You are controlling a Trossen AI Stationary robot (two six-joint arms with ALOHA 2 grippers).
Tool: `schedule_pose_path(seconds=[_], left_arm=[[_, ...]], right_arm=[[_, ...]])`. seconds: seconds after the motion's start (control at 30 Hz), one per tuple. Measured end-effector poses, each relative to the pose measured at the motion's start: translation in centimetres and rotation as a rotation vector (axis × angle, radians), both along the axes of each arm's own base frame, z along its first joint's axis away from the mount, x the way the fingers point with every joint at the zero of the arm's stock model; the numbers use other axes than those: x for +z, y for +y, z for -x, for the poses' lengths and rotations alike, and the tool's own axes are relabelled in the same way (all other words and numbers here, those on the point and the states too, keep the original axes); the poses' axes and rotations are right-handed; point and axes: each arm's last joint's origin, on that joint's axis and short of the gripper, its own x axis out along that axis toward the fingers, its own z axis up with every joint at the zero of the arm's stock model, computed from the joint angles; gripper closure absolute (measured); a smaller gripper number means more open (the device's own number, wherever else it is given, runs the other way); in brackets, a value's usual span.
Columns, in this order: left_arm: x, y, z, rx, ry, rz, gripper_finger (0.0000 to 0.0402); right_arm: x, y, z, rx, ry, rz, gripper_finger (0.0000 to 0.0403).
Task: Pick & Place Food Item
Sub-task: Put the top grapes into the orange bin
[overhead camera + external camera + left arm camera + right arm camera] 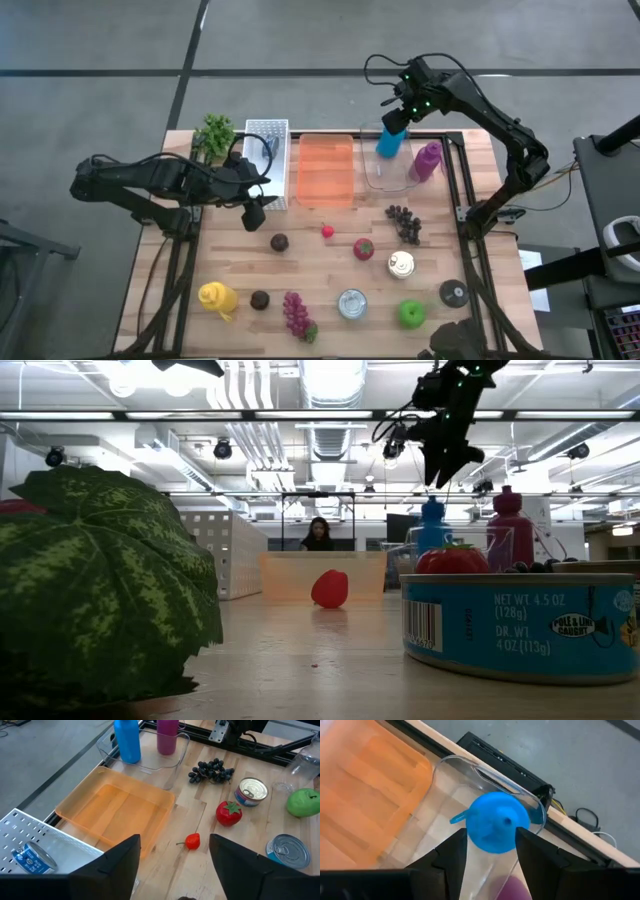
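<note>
Purple bottle (512, 892) cut off (bottom edge).

We read print only on the blue-labelled can (520, 622) that stands close to the low camera. Its label gives "NET WT. 4.5 OZ", "(128g)" beneath that, then "DR. WT. 4 OZ (113g)". To the right of those lines sits a small round badge with the words "POLE & LINE CAUGHT". A barcode runs down the label's left edge, but we cannot make out its digits. Nothing else in any view carries lettering we can read.
</note>
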Motion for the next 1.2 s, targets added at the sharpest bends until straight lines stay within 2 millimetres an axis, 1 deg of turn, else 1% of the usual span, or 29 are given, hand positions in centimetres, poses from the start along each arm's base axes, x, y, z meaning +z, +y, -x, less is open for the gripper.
schedule_pose_path(seconds=[0.13,0.37,0.57,0.67,0.77,1.03,1.2], left_arm=[[0.0,0.0,0.0,0.000,0.000,0.000,0.0152],[0.0,0.0,0.0,0.000,0.000,0.000,0.0149],[0.0,0.0,0.0,0.000,0.000,0.000,0.0159],[0.0,0.0,0.0,0.000,0.000,0.000,0.0165],[0.0,0.0,0.0,0.000,0.000,0.000,0.0170],[0.0,0.0,0.0,0.001,0.000,0.000,0.0179],[0.0,0.0,0.0,0.001,0.000,0.000,0.0182]], right_arm=[[1.7,1.2,1.0,-0.028,-0.046,0.028,0.0252],[4.9,4.9,4.2,-0.084,-0.104,0.041,0.0264],[6.1,7.9,6.4,-0.117,-0.099,-0.003,0.0274],[6.1,9.0,7.0,-0.131,-0.097,-0.028,0.0279],[5.7,9.5,7.3,-0.131,-0.090,-0.039,0.0283],[3.4,10.3,7.9,-0.130,-0.040,-0.085,0.0285],[2.3,10.4,8.0,-0.130,-0.046,-0.079,0.0281]])
